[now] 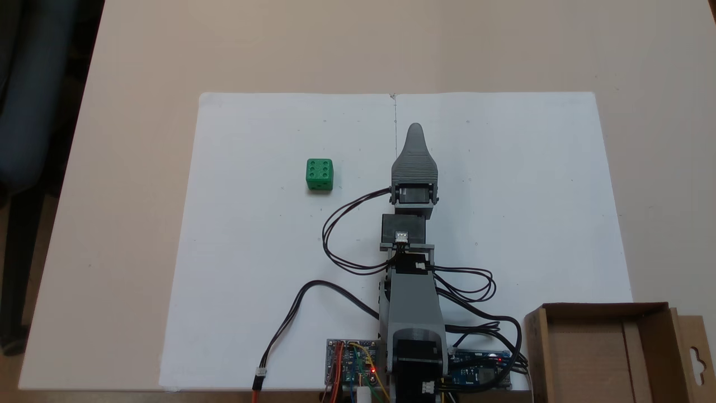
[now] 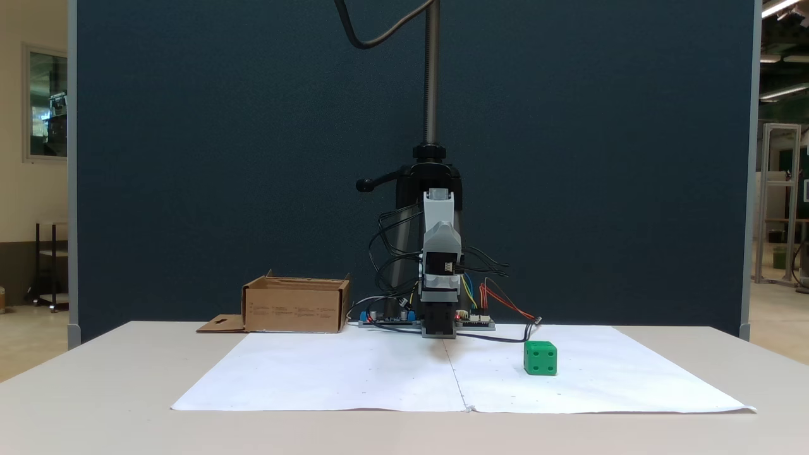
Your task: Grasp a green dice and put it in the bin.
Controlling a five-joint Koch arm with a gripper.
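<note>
The green dice (image 1: 319, 174) rests on the white paper, six pips up, left of the arm in a fixed view and right of it in the other one (image 2: 540, 358). My gripper (image 1: 415, 134) is folded low over the paper's centre seam, pointing away from the base, about a hand's width from the dice and apart from it. Only its upper jaw shows from above, and head-on (image 2: 439, 332) it is a dark block, so its state is unclear. The bin (image 1: 604, 309), a shallow brown cardboard box, stands beside the base (image 2: 296, 313).
Two white paper sheets (image 1: 503, 184) cover the beige table. Circuit boards (image 1: 352, 361) and looping black cables (image 1: 341, 246) sit around the arm's base. A black camera pole (image 2: 431, 69) rises behind the arm. The bin's flap (image 2: 218, 324) lies flat on the table.
</note>
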